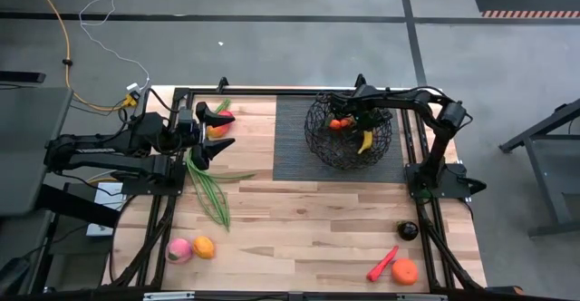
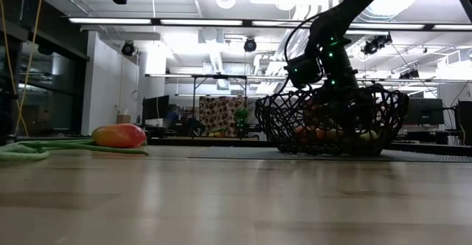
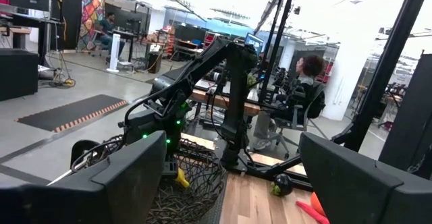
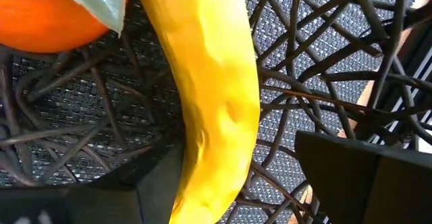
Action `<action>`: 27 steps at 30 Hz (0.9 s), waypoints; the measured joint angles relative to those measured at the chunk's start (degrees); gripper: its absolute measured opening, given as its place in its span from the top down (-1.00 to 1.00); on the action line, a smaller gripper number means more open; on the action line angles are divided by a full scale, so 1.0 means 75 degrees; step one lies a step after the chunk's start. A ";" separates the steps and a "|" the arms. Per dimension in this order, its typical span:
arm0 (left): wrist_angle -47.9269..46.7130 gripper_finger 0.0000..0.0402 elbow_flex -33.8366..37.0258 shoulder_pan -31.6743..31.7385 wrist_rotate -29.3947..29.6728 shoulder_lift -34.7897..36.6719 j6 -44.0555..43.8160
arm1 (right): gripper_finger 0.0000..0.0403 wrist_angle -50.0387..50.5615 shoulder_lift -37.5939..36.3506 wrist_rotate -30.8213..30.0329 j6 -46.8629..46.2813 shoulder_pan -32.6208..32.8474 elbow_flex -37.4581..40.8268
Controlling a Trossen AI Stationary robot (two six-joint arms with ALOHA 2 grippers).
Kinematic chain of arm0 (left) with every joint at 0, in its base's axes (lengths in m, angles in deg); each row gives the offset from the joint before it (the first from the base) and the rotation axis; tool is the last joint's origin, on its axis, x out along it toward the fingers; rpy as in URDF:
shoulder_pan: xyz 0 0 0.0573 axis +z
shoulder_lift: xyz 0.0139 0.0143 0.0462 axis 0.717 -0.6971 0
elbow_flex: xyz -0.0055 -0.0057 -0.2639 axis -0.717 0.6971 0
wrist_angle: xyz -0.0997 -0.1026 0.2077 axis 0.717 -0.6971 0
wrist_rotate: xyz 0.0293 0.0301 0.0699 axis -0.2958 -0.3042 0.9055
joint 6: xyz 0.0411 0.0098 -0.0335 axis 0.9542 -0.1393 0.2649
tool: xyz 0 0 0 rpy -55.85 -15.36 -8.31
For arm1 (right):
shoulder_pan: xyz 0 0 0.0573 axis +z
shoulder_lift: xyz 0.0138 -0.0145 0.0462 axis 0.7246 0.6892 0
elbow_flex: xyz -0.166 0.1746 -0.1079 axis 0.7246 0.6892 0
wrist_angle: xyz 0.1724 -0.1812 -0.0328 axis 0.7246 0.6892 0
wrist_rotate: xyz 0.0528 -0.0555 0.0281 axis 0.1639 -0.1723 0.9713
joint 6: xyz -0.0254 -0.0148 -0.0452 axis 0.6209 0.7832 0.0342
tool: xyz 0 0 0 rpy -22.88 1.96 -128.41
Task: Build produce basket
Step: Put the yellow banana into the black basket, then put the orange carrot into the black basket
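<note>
Your right gripper [image 1: 355,118] is reaching down into the basket [image 1: 319,142], which is standing on the dark mat [image 1: 294,160], and its fingers are apart around nothing, with the banana [image 4: 216,96] and an orange [image 4: 47,21] lying just before them, both cut off in the wrist view. Your left gripper [image 1: 216,127] is hanging with fingers wide apart over the mango [image 2: 119,135], which it is partly hiding from above. The green stalks [image 1: 210,190], peach [image 1: 179,250], chili [image 1: 381,264] and plum [image 1: 408,231] are lying outside on the table [image 1: 299,219].

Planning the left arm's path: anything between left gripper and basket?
High view: between the left gripper and the basket lie bare wood and the mat's edge.
</note>
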State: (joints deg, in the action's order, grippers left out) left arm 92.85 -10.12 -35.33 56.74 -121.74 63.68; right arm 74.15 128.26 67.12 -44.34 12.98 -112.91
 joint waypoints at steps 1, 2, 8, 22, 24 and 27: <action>0.0000 -0.62 0.0000 0.0000 0.0000 0.0000 0.0000 | -0.32 -0.0003 -0.0006 0.0001 0.0064 0.0000 0.0000; 0.0000 -0.62 0.0000 0.0000 0.0000 0.0001 0.0000 | -0.32 -0.0003 -0.0027 0.0006 0.0108 0.0000 0.0000; 0.0000 -0.62 -0.0002 0.0000 0.0000 0.0001 0.0000 | -0.32 -0.0020 -0.0337 -0.0007 0.0260 0.0000 -0.0121; -0.0014 -0.62 -0.0003 0.0000 0.0000 -0.0001 0.0003 | -0.32 -0.2697 -0.4823 -0.0040 0.1286 0.1355 0.0834; -0.0015 -0.62 -0.0003 -0.0003 0.0000 -0.0001 0.0003 | -0.32 -0.3832 -0.5780 0.0169 0.1109 0.1748 0.1529; -0.0017 -0.62 -0.0003 -0.0003 0.0096 -0.0001 0.0002 | -0.32 -0.5841 -0.7042 0.0424 0.0935 0.2306 0.2641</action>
State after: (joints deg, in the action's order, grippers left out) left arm 92.71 -10.15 -35.35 57.46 -121.75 63.70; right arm 30.34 75.45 70.31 -37.33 30.28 -93.10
